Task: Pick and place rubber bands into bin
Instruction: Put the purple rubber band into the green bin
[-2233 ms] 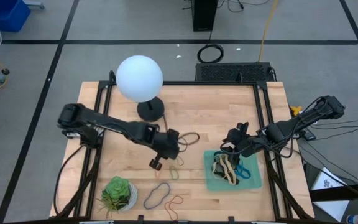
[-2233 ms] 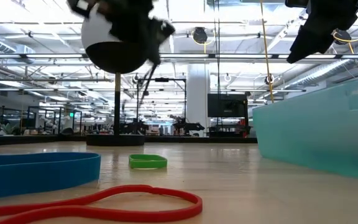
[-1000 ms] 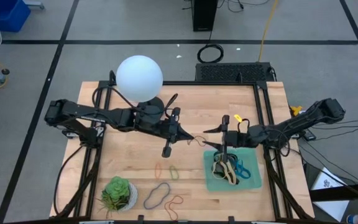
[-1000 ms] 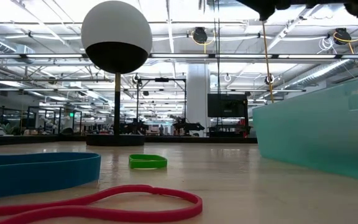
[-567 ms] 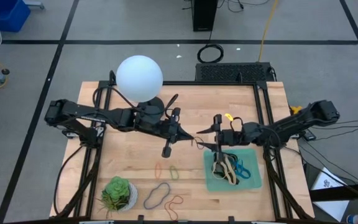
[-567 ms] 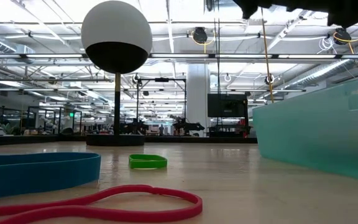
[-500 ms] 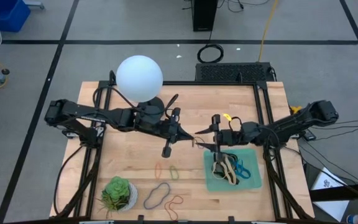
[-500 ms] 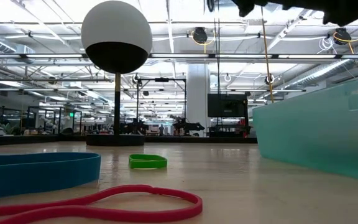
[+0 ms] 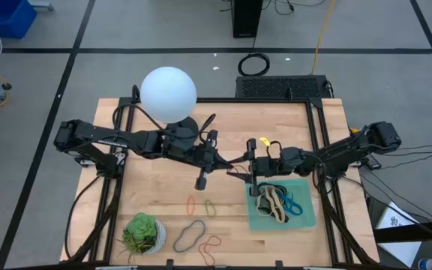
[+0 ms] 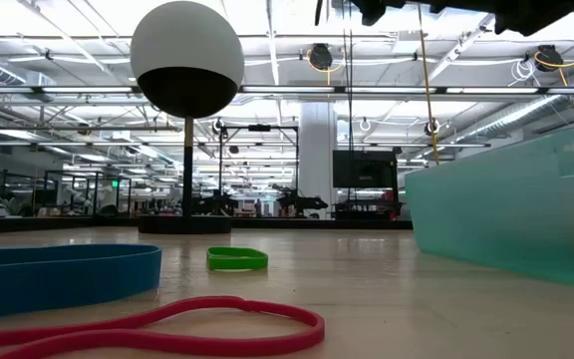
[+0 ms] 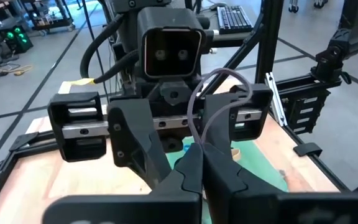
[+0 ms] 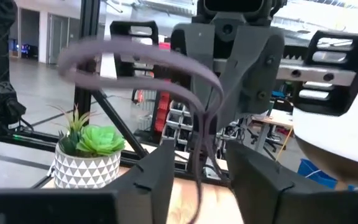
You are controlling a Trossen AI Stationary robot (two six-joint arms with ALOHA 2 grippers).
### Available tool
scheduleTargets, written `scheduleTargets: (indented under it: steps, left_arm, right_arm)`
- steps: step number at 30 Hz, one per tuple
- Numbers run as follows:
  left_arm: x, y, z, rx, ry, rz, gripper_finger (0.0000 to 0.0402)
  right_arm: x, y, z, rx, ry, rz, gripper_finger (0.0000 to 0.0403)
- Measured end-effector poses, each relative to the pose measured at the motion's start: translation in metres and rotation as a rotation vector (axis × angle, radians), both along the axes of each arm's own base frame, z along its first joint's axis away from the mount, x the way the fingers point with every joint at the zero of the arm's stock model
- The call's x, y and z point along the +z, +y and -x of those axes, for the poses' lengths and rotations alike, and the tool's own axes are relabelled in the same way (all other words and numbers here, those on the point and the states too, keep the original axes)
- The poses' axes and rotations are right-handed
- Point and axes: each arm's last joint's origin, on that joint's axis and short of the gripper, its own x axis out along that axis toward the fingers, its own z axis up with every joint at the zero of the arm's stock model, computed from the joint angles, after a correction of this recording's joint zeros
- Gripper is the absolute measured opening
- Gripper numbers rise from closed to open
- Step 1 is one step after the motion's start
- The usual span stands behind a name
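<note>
My left gripper [image 9: 227, 163] is in mid-air over the table's middle, shut on a grey rubber band [image 11: 219, 84]. My right gripper [image 9: 241, 168] faces it from the bin side, open. Its fingers [image 11: 131, 140] stand on either side of the band's loop [image 12: 135, 59]; I cannot tell whether they touch it. The mint-green bin [image 9: 304, 217] lies at the right near side with several bands in it. It also shows in the low view [image 10: 511, 214]. Orange [image 9: 192, 202], green [image 9: 210, 207], blue [image 9: 190, 234] and red [image 9: 212, 244] bands lie flat on the wood. My left gripper pinches the grey band between its two fingertips, at one end of the loop [image 11: 195, 144]. The fingers lie about level and point toward the table's right side. The band is lifted clear of the table, and its free loop stands out beyond the fingertips between my right gripper's open fingers.
A white globe lamp [image 9: 168, 91] stands on its dark base at the far left. A potted succulent [image 9: 142, 232] stands at the near left. In the low view, blue [image 10: 63, 274], green [image 10: 237, 259] and red [image 10: 167, 324] bands lie close to the camera.
My right gripper has moved toward the table's left, up to my left gripper, staying open, until its fingers stand around the held band. The band has stayed lifted.
</note>
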Motion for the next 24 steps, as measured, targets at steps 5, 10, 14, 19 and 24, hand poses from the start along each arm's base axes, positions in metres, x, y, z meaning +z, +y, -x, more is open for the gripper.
scheduleTargets:
  steps: [5, 10, 14, 19, 24]
  left_arm:
    - [-0.0002, 0.0000, 0.0001, -0.003, 0.000, -0.011, 0.0008]
    - [-0.0005, 0.0000, 0.0000, -0.004, 0.002, -0.014, 0.0015]
    - [-0.0005, 0.0000, 0.0002, -0.004, 0.004, -0.014, 0.0016]
    - [-0.0005, 0.0002, 0.0002, 0.002, 0.005, -0.011, 0.0017]
    - [-0.0005, 0.0001, 0.0002, 0.008, 0.009, 0.012, 0.0023]
  right_arm:
    - [0.0010, -0.0001, 0.0006, -0.001, -0.003, 0.001, 0.0085]
    - [0.0006, -0.0001, 0.0005, -0.003, 0.000, 0.015, 0.0017]
    - [0.0002, 0.0000, 0.0005, -0.005, 0.003, 0.027, 0.0010]
    - [0.0001, 0.0000, 0.0005, -0.005, 0.005, 0.025, 0.0003]
    - [0.0001, 0.0005, 0.0006, -0.003, 0.004, 0.025, 0.0003]
